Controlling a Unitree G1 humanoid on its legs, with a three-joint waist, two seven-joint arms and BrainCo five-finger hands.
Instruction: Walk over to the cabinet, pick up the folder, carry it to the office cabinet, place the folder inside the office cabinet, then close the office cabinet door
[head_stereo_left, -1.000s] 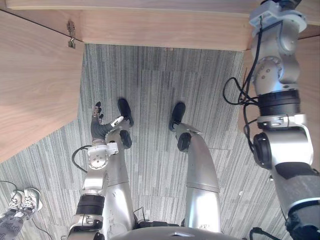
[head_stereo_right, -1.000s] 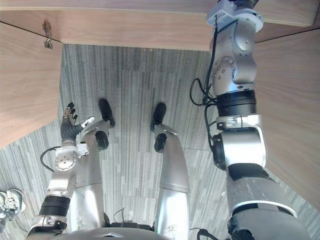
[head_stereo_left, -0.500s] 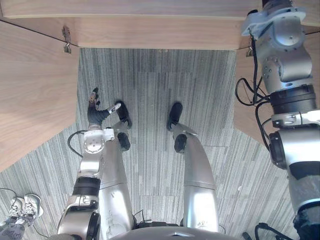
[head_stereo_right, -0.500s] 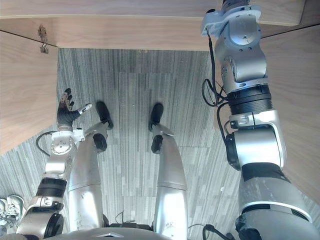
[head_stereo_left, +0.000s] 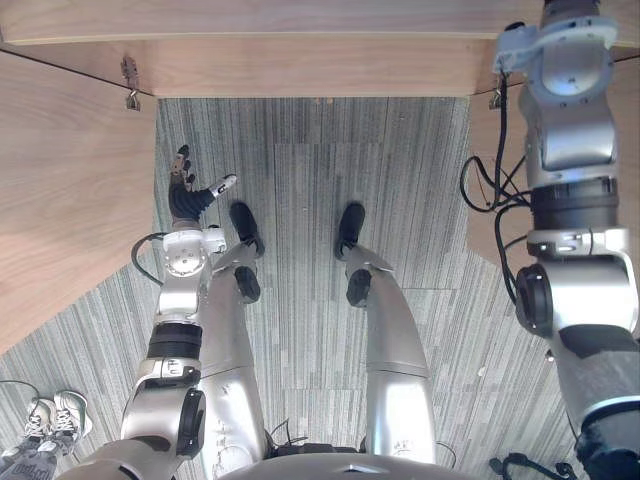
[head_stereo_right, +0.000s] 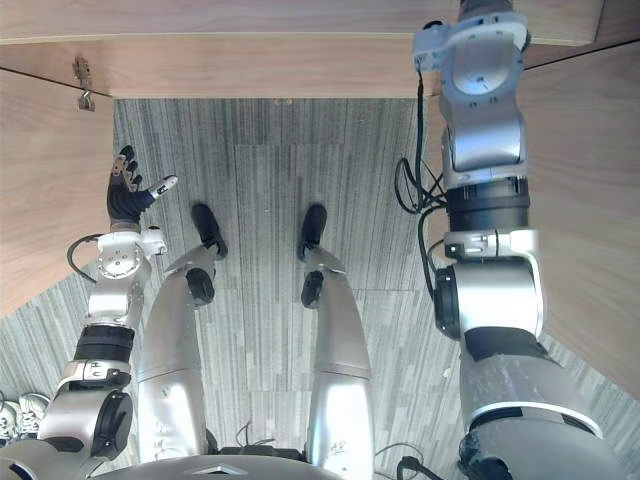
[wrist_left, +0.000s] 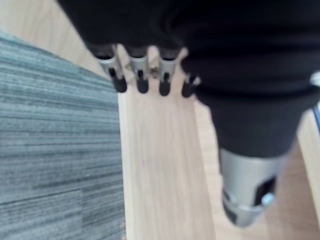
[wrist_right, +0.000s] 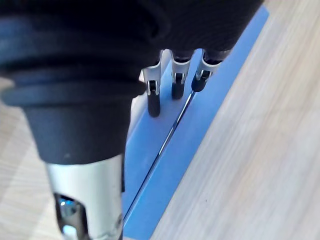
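One blue folder (wrist_right: 207, 100) lay flat on a wooden shelf (wrist_right: 260, 150), with the right hand's (wrist_right: 175, 82) straight fingers moving near it. The left hand (head_stereo_left: 185, 195) hung spread beside the open cabinet door (head_stereo_left: 70, 200). Placing looked nearly finished; the door was not yet closed.

Seen from my cameras: grey striped carpet (head_stereo_left: 300, 180) runs between wooden cabinet panels (head_stereo_left: 70, 190), a person's sneakers (head_stereo_left: 55, 410) at its edge; a blue folder (wrist_right: 200, 115) sits on a pale wood surface (wrist_right: 260, 165).
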